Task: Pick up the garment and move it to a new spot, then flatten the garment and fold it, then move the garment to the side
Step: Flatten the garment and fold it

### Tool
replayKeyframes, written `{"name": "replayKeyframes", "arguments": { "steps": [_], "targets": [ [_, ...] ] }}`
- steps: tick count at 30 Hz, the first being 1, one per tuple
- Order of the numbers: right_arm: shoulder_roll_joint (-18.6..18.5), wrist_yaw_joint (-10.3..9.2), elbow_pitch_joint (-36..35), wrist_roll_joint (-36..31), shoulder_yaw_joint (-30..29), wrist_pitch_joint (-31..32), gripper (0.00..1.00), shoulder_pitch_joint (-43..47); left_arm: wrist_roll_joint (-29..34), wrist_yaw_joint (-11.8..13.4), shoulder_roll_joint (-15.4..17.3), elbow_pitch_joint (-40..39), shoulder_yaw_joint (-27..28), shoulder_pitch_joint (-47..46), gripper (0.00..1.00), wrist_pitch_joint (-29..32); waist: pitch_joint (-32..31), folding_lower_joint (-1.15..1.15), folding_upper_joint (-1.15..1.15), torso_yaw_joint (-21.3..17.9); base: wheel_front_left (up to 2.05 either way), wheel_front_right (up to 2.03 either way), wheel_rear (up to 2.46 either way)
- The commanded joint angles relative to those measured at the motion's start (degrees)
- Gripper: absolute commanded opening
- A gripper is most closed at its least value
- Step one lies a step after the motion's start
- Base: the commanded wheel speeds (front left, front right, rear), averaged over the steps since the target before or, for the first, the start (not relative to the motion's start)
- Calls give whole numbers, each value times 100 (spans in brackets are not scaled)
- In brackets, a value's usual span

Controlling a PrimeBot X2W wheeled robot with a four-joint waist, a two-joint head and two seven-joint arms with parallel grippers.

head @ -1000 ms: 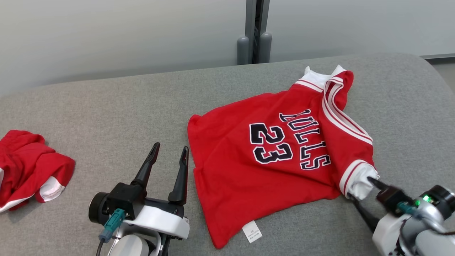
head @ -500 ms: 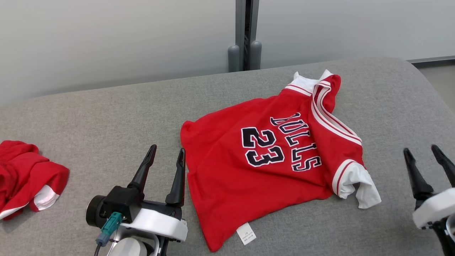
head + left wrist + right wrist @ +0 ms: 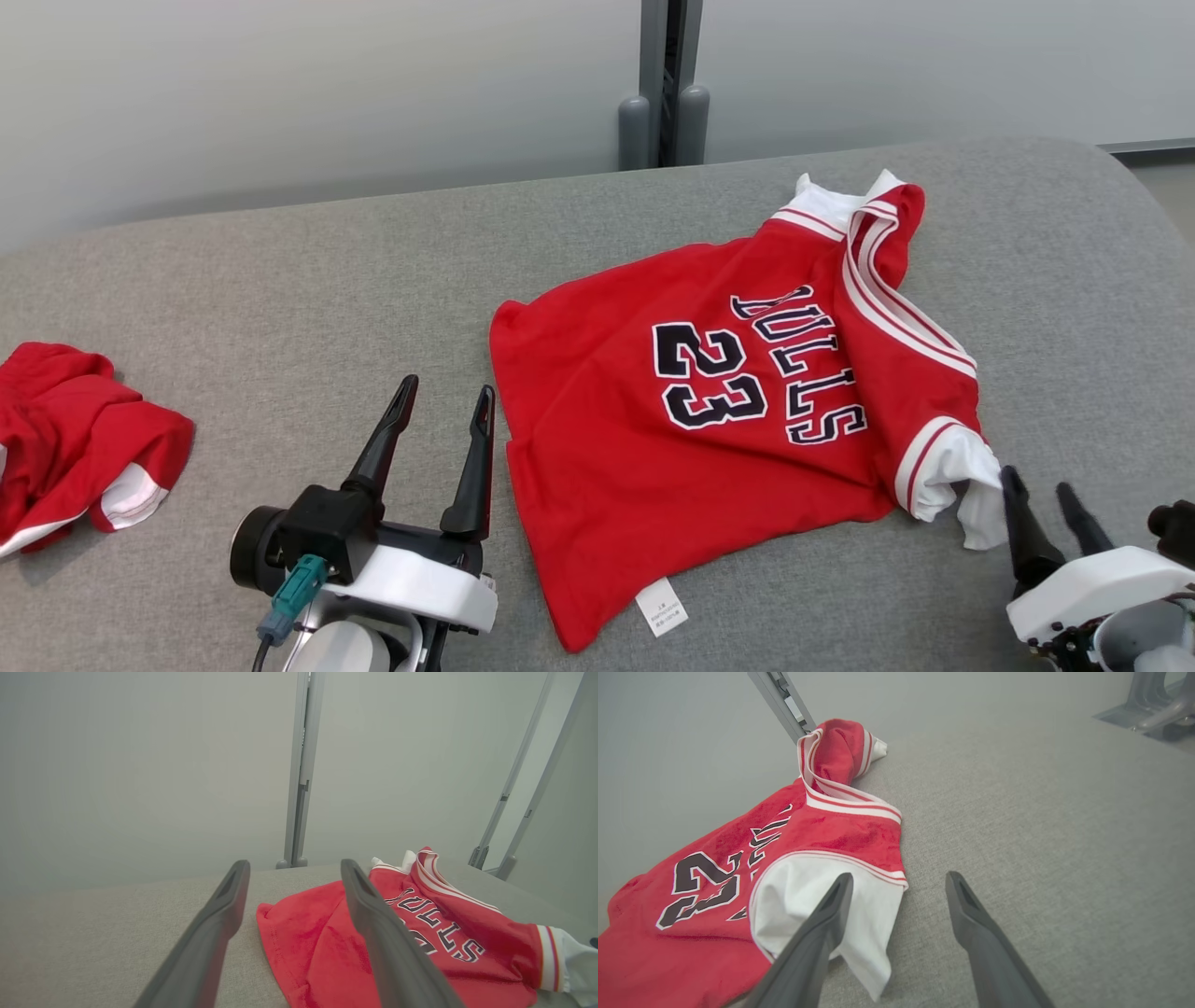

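As both gape, left pincer (image 3: 448,386) empty, right pincer (image 3: 1036,480) beside garment sleeve (image 3: 950,465).

Even soft light, faint shadows, sharp

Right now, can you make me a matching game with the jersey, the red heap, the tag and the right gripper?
Things: 1 jersey; 2 red heap; 3 tag; 4 right gripper.
Places: A crumpled, far left; B open, beside the sleeve; C number up, middle; D jersey's near hem.
Pairs: 1-C; 2-A; 3-D; 4-B.
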Motion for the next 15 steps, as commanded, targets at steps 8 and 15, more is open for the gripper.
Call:
{"name": "replayKeyframes", "arguments": {
  "steps": [8, 15],
  "targets": [
    [-76, 0, -323, 984, 373, 472, 100, 274, 48, -16, 19, 6, 40, -64, 100, -8, 84, 0, 0, 84, 0, 0, 0],
    [-161, 0, -378, 1425, 465, 383, 0, 248, 78, -11, 19, 13, 24, -119, 100, -8, 126, 0, 0, 121, 0, 0, 0]
  ]
}}
